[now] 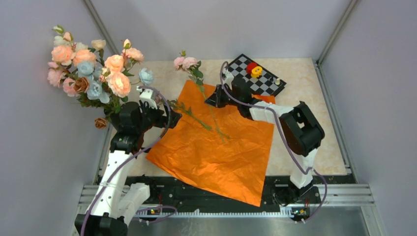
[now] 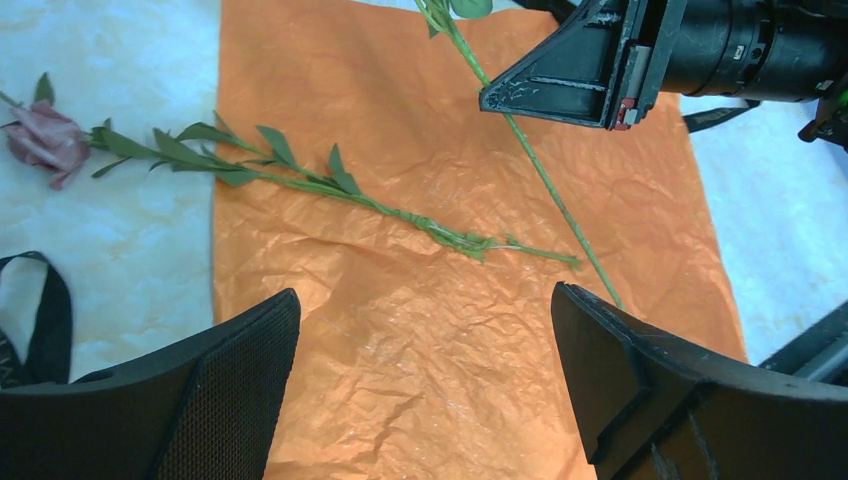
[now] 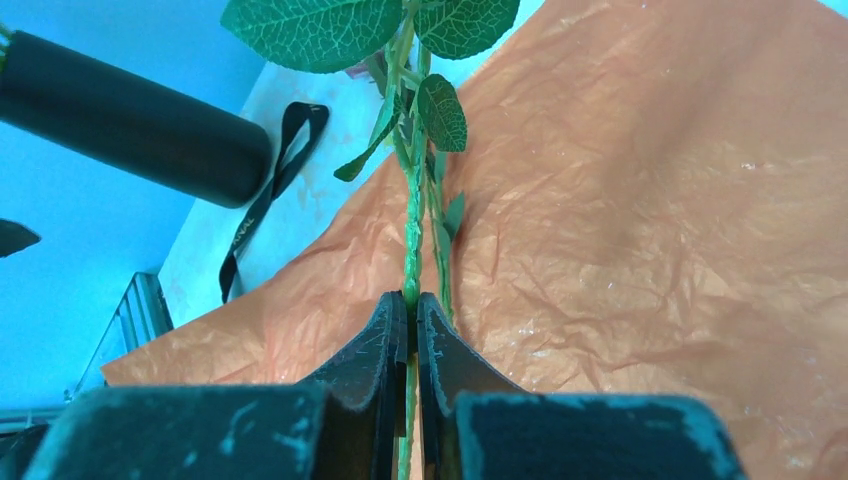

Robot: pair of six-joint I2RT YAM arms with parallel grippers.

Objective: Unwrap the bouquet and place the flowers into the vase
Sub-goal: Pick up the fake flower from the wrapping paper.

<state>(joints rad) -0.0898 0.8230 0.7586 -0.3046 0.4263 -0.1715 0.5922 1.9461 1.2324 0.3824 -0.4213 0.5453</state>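
Your right gripper (image 3: 411,312) is pinched tight on the thin green leafy stem (image 3: 411,220) of a small pink artificial flower (image 1: 186,62). It grips partway along the stem, at the far part of the flat sheet of crinkled orange paper (image 1: 216,147). The bloom end points to the far side, past the paper's edge.

Your left gripper (image 2: 425,300) hangs spread wide with nothing in it, over the paper's left part. Just beyond its fingers a second green leafy stem (image 2: 340,185) lies flat on the paper. Its mauve bloom (image 2: 45,140) rests on the pale marble-look tabletop (image 2: 120,260) just off the paper's left edge. A black ribbon (image 3: 270,175) lies on the table near there.

The plain black cylindrical vase (image 3: 130,120) is off the paper's left side. A bunch of peach, pink and pale-blue artificial blooms (image 1: 91,73) rises at the far left, and your left arm hides where their stems end. A black-and-white checkerboard (image 1: 260,73) sits at the far right.
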